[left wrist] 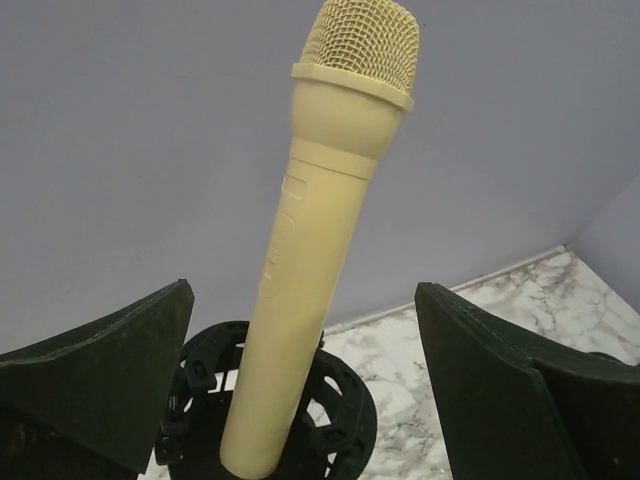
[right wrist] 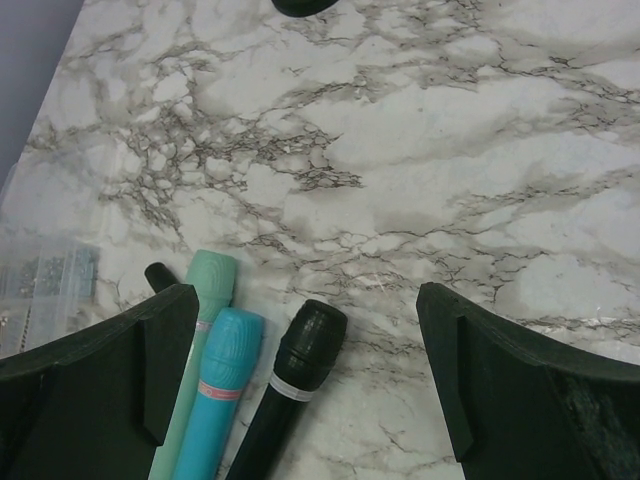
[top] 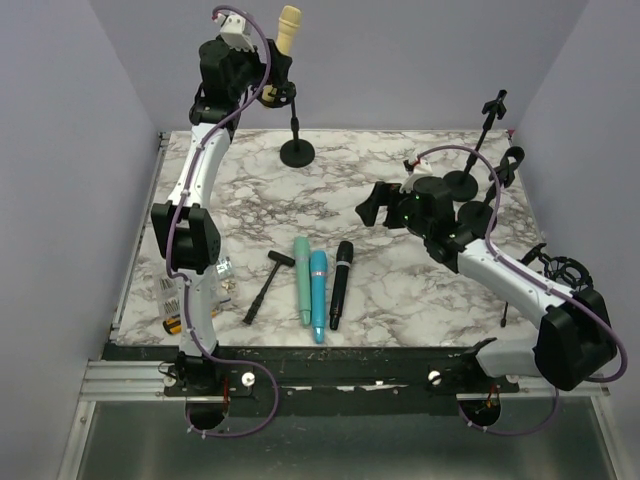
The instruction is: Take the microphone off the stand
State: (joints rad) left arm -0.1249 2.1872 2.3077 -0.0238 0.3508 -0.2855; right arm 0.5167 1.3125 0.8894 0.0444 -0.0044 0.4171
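Fingers [left wrist: 100,370] of left gripper [left wrist: 305,385]: apart, flanking cream microphone [left wrist: 320,220], no contact; microphone upright, seated in stand clip [left wrist: 345,405]; right gripper [right wrist: 305,370]: fingers apart, holding nothing; grasp and lift-out outstanding.

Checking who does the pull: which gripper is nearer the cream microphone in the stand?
Left. The left gripper is open astride the cream microphone; the right gripper is far away over the table.
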